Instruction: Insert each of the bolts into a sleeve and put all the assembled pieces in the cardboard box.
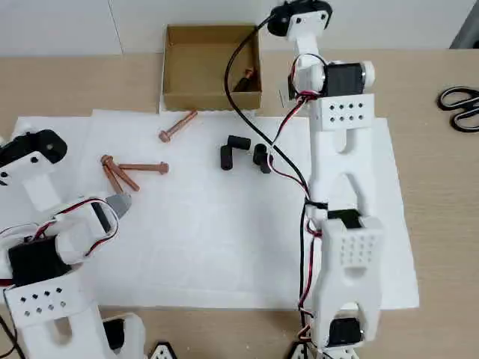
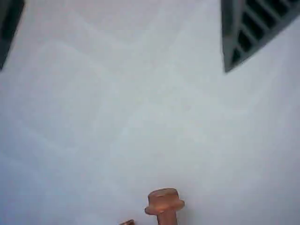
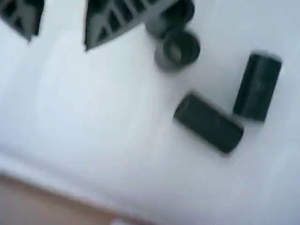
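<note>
Several copper bolts lie on the white foam sheet (image 1: 224, 247): one (image 1: 177, 126) near the cardboard box (image 1: 169, 71), the others (image 1: 142, 167) bunched to the left. Several black sleeves (image 1: 239, 141) lie loose mid-sheet. A bolt in a sleeve (image 1: 247, 77) rests inside the box. My left gripper (image 1: 120, 202) hovers low just short of the bolt cluster, open and empty; a bolt head (image 2: 164, 204) shows in its wrist view. My right gripper (image 3: 61, 18) is open and empty over the foam beside the sleeves (image 3: 208, 123), near the sheet's far edge.
Black scissors (image 1: 460, 99) lie on the wooden table at the far right. The right arm (image 1: 340, 112) stretches along the sheet's right side, its cable (image 1: 247, 112) trailing over the box and sleeves. The sheet's front middle is bare foam.
</note>
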